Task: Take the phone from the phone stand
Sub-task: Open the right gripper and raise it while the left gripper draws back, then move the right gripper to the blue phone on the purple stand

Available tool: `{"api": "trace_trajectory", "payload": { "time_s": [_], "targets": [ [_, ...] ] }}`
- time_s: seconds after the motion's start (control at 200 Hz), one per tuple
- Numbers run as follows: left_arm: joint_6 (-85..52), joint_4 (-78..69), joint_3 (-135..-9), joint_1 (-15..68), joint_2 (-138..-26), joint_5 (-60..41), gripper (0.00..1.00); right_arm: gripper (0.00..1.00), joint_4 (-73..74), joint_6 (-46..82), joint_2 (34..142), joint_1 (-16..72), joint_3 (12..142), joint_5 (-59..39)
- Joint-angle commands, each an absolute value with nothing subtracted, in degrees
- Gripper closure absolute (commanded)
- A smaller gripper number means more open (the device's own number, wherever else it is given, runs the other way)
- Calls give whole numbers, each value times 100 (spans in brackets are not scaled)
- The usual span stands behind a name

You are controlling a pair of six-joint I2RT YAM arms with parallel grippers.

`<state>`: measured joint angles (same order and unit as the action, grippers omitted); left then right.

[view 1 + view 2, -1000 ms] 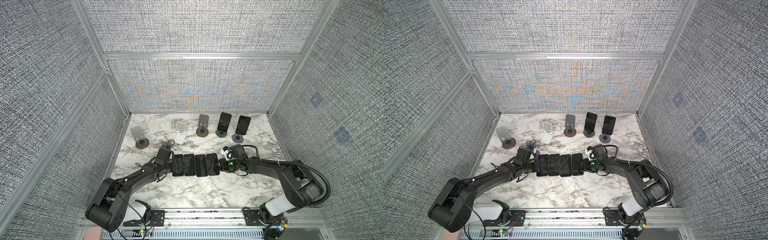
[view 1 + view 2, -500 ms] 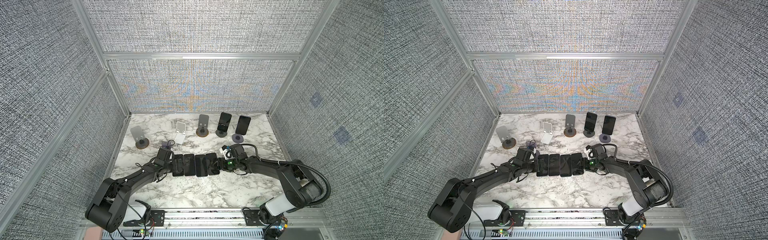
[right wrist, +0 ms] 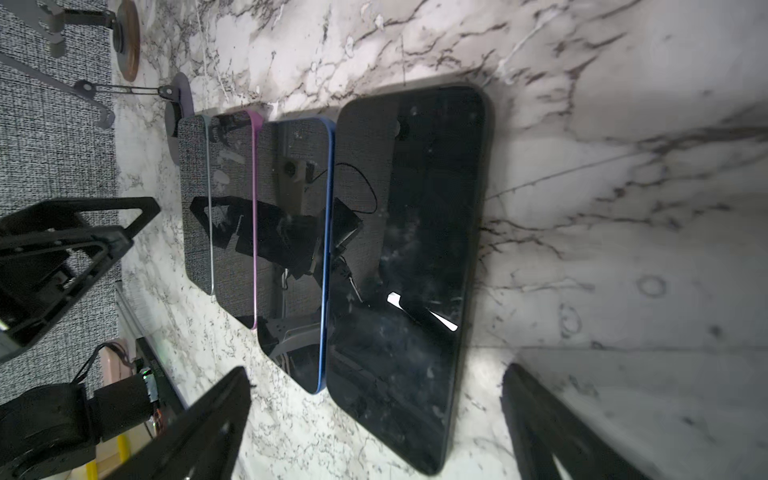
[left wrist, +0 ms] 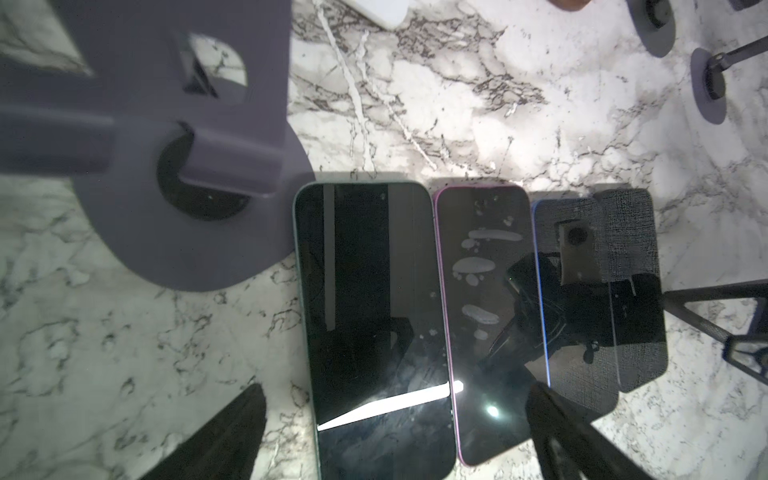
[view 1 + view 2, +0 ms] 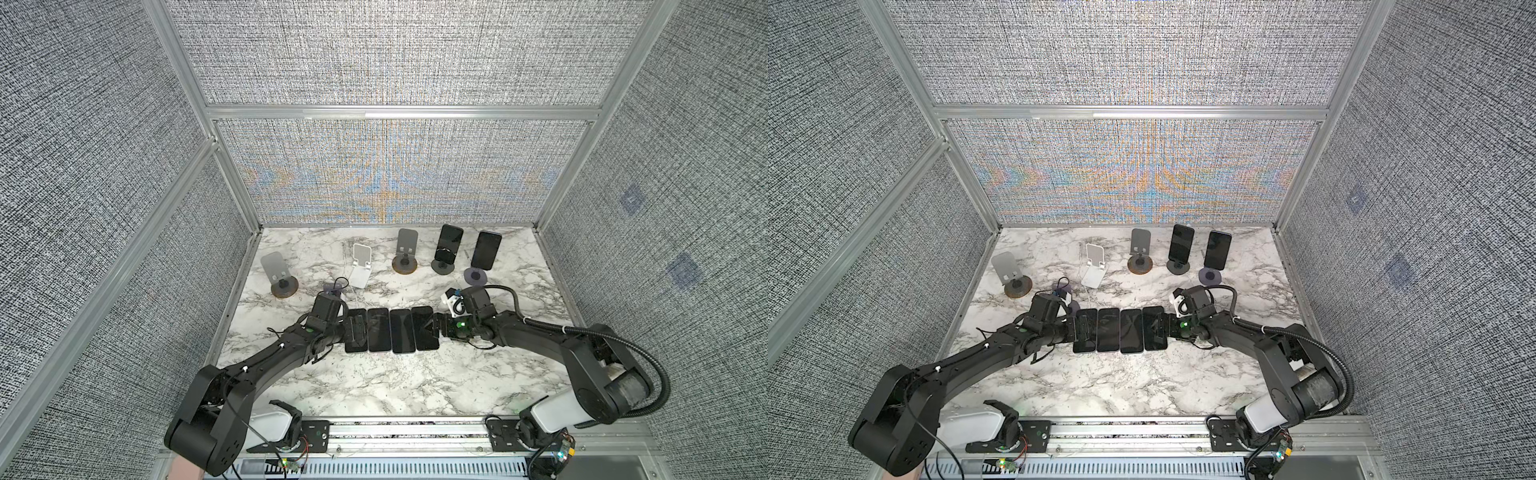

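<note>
Four phones (image 5: 392, 336) lie flat, side by side and face up, at the middle of the marble table (image 5: 374, 386). I judge those removals done. Two are left: toward one o'clock, near the back wall, a phone (image 5: 448, 245) leans on a dark stand. Just beside it, on its three o'clock side, another phone (image 5: 485, 249) leans on a purple stand. Four stands are bare: a grey one (image 5: 277, 269) at ten o'clock, a purple one (image 5: 332, 286) next to the left wrist, a white one (image 5: 360, 266) at eleven, and a grey one (image 5: 406, 245) at twelve. So roughly two thirds of the job looks finished.

Both arms lie low and stretched toward the row. The left arm (image 5: 266, 361) comes in from seven o'clock and the right arm (image 5: 536, 336) from four o'clock.

The left gripper (image 5: 356, 330) is over the nine o'clock end of the row, jaws spread wide and holding nothing. The right gripper (image 5: 432, 328) is at the three o'clock end, also spread wide. In its wrist view the end phone (image 3: 407, 270) rests on the marble between the fingers (image 3: 199, 424), clear of both. Next, I judge, an arm must rise and reach toward one o'clock.
</note>
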<state>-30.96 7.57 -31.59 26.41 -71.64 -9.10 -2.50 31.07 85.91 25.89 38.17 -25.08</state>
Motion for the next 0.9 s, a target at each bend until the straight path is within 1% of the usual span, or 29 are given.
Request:
{"api": "trace_trajectory", "payload": {
  "time_s": [0.0, 0.085, 0.175, 0.27, 0.35, 0.415, 0.525, 0.605, 0.73, 0.82, 0.895],
  "targets": [
    [-2910, 1194, -3327, 2628, -6972, -836, 1, 1, -1017, 3067, 8421, 2607, 3912, -2040],
    [-2877, 1527, -3478, 2629, -6755, -735, 1, 1, -1301, 3037, 8186, 2608, 4022, -1843],
    [-2803, 1854, -3695, 2628, -6526, -651, 1, 1, -1766, 2974, 7887, 2621, 4218, -1431],
    [-2540, 2189, -3990, 2630, -6312, -473, 1, 1, -2549, 3115, 7576, 2611, 4610, -571],
    [-2193, 2403, -4298, 2633, -6158, -238, 1, 1, -2860, 2982, 7286, 2610, 4855, 30],
    [-2186, 2598, -4619, 2630, -6100, -52, 1, 1, -3013, 2898, 7061, 2598, 5042, 646],
    [-2002, 3173, -5440, 2629, -6273, -114, 1, 1, -3168, 2642, 6829, 2481, 5446, 1594],
    [-1637, 3562, -6062, 2628, -6556, -168, 1, 1, -3304, 2426, 6838, 2285, 5910, 2091],
    [-1342, 3848, -6783, 2620, -7104, -87, 1, 1, -3038, 1883, 7059, 1848, 6297, 2086],
    [-1339, 3397, -6678, 2607, -7321, -185, 1, 1, -2970, 1520, 7400, 1551, 6668, 1810],
    [-1343, 3065, -6470, 2506, -7414, -557, 1, 1, -2862, 1320, 7699, 1291, 6917, 1547]
  ]
}}
